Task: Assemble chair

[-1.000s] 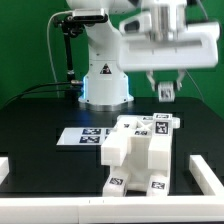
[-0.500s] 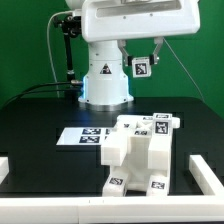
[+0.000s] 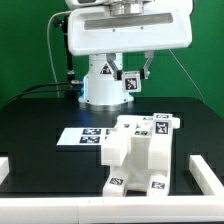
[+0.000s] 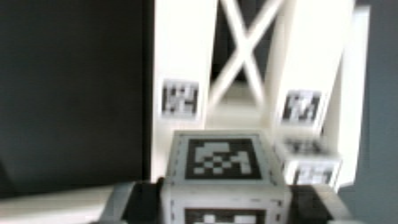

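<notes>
Since the frame one second ago, the arm's wrist housing has travelled from the exterior view's right toward the centre and has risen, and the tagged part in the gripper (image 3: 131,80) has moved with it from right of the robot base to directly in front of the base.

The wrist housing now fills the top centre of the exterior view. The gripper hangs straight down from it, with one finger (image 3: 147,68) visible on each side of the load. The jaws are closed narrowly on a small white chair part (image 3: 130,83) whose tagged face is turned toward the camera. The held part is in the air, well above the table and above the assembly.

The partly assembled chair (image 3: 140,152) rests on the black table (image 3: 40,120), near the front edge, to the exterior view's right of centre. It is a blocky white body with tags on its upper face and on its lower front faces. The marker board (image 3: 82,136) lies flat on the table, touching or just beside the chair on the exterior view's left.

In the wrist view the held chair part (image 4: 222,170) fills the near field, tag facing the camera. Beyond it the chair (image 4: 285,60) appears as white uprights with crossed braces and several tags; this view is blurred.
</notes>
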Robot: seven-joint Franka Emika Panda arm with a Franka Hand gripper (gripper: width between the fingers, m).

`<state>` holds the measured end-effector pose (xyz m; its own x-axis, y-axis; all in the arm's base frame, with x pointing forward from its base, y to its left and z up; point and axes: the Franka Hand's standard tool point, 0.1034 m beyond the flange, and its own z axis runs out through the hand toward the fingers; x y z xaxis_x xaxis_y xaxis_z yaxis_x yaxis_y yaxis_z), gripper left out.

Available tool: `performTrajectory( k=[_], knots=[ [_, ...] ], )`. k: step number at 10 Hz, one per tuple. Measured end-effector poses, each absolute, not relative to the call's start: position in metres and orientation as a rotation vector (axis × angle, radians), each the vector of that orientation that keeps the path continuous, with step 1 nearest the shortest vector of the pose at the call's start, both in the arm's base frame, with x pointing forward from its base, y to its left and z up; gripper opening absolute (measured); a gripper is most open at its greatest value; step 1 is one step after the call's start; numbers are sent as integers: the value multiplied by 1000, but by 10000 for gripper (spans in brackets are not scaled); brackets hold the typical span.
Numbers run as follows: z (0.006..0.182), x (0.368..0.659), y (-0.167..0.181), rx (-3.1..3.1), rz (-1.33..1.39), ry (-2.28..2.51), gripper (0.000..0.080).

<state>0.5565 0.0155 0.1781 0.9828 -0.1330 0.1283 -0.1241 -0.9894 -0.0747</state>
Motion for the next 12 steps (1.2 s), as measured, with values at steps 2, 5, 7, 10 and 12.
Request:
performTrajectory(
  k=[2, 5, 7, 10, 12],
  knots=[
    [164, 576, 4, -3100, -364, 95, 284],
    [162, 573, 4, -3100, -348, 104, 284],
    [152, 570, 2, -3111, -318, 113, 284],
    [146, 571, 6, -3119, -273, 133, 284],
    [142, 571, 6, -3124, -285, 131, 284]
  ],
)
